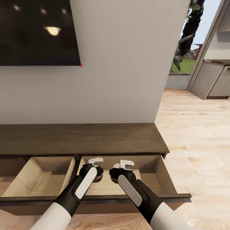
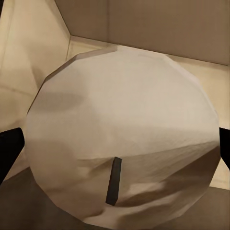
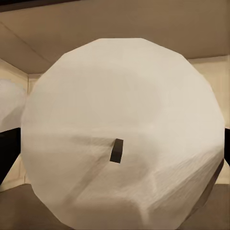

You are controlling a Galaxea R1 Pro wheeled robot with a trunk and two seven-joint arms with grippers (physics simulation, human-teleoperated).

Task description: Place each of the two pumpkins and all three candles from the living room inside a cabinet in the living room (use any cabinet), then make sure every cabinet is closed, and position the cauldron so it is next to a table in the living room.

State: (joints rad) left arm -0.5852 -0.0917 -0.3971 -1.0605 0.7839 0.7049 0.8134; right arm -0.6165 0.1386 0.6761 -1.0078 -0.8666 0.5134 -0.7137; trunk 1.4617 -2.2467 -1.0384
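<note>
I am holding both arms over the right-hand open drawer [image 1: 152,179] of the long, low, dark brown wood cabinet [image 1: 83,139] that is standing against the pale wall under the black wall-mounted TV [image 1: 38,32].

The left gripper [image 1: 95,162] is carrying a short cream-white candle [image 2: 120,139]; in the left wrist view its round top with a dark wick is sitting between the two black fingers [image 2: 9,148], which are closed against its sides, and the drawer's light tan floor and back corner are showing behind it.

The right gripper [image 1: 125,164] is carrying a second cream-white candle [image 3: 124,134] in the same way, its fingers [image 3: 8,148] pressing in on either side, with the tan drawer wall behind.

Both candles are hanging inside or just above the drawer space, and I cannot tell whether either is touching the bottom.

As I judge it, two of the three candles are about to be put away and need only releasing. The neighbouring left drawer [image 1: 41,175] is also standing open, and what I can see of its tan inside is bare.

Remaining: the third candle, both pumpkins, pushing the drawers shut, and moving the cauldron beside a table.
</note>
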